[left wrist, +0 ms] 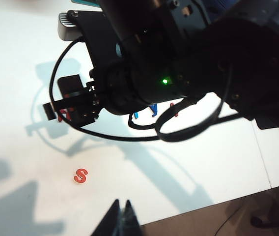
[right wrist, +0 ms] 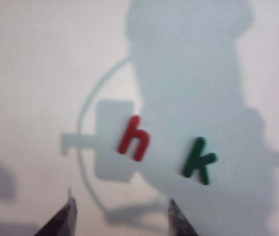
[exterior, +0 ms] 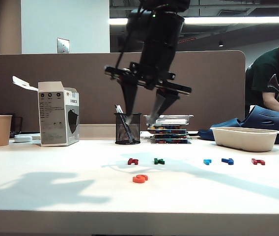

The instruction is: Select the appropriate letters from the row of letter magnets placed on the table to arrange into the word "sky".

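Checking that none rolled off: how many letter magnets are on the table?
6. Five in a row: dark red h, green k, light blue letter, dark blue letter, dark red letter. Orange-red S lies nearer the front. None seem hidden.

The exterior view sits low at the table (exterior: 41, 196) edge, facing across it. Both wrist views look down from above (right much nearer), sharing the red h (right wrist: 133, 138) (exterior: 132, 161).
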Robot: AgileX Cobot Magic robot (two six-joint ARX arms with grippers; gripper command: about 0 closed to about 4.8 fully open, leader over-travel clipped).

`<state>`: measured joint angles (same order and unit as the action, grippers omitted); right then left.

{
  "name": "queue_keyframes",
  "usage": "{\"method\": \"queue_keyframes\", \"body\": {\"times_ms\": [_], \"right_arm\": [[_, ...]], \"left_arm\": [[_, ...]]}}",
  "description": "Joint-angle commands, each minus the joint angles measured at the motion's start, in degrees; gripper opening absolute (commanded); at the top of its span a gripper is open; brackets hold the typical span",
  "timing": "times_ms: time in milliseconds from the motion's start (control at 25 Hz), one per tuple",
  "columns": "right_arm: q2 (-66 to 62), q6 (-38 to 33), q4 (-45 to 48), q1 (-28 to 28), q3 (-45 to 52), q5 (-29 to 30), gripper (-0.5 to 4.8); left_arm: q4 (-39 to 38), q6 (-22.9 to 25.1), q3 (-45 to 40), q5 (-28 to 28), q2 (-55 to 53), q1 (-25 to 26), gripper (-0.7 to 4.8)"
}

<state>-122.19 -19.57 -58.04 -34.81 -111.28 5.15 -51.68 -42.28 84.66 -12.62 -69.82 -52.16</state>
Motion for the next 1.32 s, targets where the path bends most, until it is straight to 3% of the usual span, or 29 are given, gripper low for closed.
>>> {"method": "queue_keyframes", "body": {"times_ms": [40, 280, 759, 959, 1318], "right_arm": [[-0.6, 0.3, -1.4, 0.5, -0.1, -2.6, 2.37], [-3.2, 0.3, -2.6, 0.9, -0.1, -6.6, 2.37], [-6.9, 0.1, -1.9, 1.5, 0.0, -6.6, 2.36], [-7.8, 0.1, -0.7, 1.5, 0.1, -6.7, 2.01], [-10.0, 0.1, -1.5, 1.5, 0.1, -7.1, 1.98]], "left_arm": [[0.3, -0.2, 0.2, -0.2, 0.2, 0.1, -0.05], [0.4, -0.2, 0.2, -0.2, 0.2, 0.1, -0.05], [0.4, -0.2, 0.2, -0.2, 0.2, 0.1, -0.05], [0.4, -0.2, 0.2, -0.2, 0.2, 0.1, -0.05], [0.4, -0.2, 0.2, -0.2, 0.2, 0.1, -0.05]]}}
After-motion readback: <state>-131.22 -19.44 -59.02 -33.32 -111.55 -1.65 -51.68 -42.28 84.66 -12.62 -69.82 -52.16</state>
